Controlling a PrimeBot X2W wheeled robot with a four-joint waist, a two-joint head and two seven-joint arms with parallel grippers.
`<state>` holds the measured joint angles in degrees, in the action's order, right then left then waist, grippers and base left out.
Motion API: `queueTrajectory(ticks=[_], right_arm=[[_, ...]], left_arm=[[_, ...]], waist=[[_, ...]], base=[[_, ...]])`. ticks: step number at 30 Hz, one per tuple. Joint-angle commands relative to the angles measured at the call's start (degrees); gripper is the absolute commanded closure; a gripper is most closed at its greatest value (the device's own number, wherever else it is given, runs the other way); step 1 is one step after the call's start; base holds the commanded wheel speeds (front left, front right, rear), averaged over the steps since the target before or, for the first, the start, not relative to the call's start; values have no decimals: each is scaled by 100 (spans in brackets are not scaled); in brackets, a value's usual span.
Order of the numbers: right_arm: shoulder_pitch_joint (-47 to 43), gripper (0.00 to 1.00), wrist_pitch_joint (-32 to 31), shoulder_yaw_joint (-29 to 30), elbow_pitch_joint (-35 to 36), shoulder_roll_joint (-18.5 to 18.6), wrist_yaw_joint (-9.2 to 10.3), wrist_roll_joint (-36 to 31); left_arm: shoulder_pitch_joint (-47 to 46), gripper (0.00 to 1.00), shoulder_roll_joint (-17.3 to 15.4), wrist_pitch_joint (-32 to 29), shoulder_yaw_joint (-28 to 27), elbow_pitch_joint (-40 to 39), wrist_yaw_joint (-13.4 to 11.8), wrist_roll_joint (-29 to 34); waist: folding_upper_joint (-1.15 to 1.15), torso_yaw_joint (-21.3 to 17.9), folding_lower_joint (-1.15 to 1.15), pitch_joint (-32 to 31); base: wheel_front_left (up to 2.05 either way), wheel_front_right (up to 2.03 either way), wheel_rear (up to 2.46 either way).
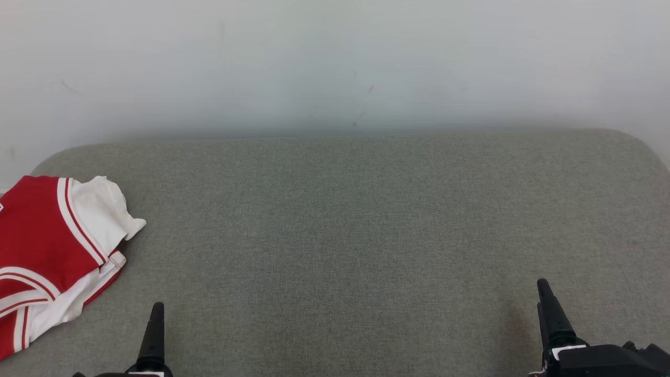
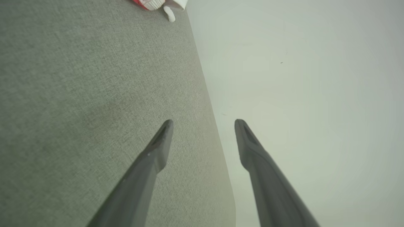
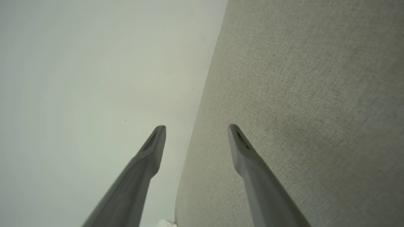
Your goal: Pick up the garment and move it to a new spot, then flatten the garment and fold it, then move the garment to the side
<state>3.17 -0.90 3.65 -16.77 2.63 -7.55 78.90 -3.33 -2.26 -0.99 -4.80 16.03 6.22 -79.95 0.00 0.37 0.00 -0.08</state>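
The garment (image 1: pixel 47 251) is red cloth with a white sleeve and red-and-white striped trim. It lies crumpled at the left edge of the surface (image 1: pixel 340 235), a grey, woven-textured fabric top with rounded far corners, set against a pale wall (image 1: pixel 335 63). The left claw (image 2: pixel 203 121) stands released, spread wide and holding nothing, near the garment but apart from it. The right claw (image 3: pixel 196 126) is likewise spread and empty, over bare fabric and well apart from the garment.

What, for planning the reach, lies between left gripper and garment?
Nothing; the head view shows bare grey surface between the left gripper and the garment.
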Motion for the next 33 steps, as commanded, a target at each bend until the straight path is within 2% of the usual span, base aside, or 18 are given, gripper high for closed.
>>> queueTrajectory(ticks=[1, 7, 23, 33], right_arm=[[99, 0, 56, -19, 93, 15, 2, -177], [75, 0, 194, -93, 99, 17, 3, -866], [41, 0, 515, -391, -128, 21, 4, -2687], [-2, 0, 699, -342, -192, 23, 5, -3454]], left_arm=[[-27, 0, -25, 57, 17, -112, -25, 200], [12, 0, -30, 196, 91, -199, -159, 838], [148, 0, -42, 529, 328, -357, -316, 2828], [222, 0, -48, 714, 420, -446, -338, 3710]], waist=[[0, 2, 0, -1], [0, 19, 0, -5], [0, 72, 0, -47], [0, 113, 0, -73]], base=[[0, 0, 0], [0, 0, 0], [0, 0, 0], [0, 0, 0]])
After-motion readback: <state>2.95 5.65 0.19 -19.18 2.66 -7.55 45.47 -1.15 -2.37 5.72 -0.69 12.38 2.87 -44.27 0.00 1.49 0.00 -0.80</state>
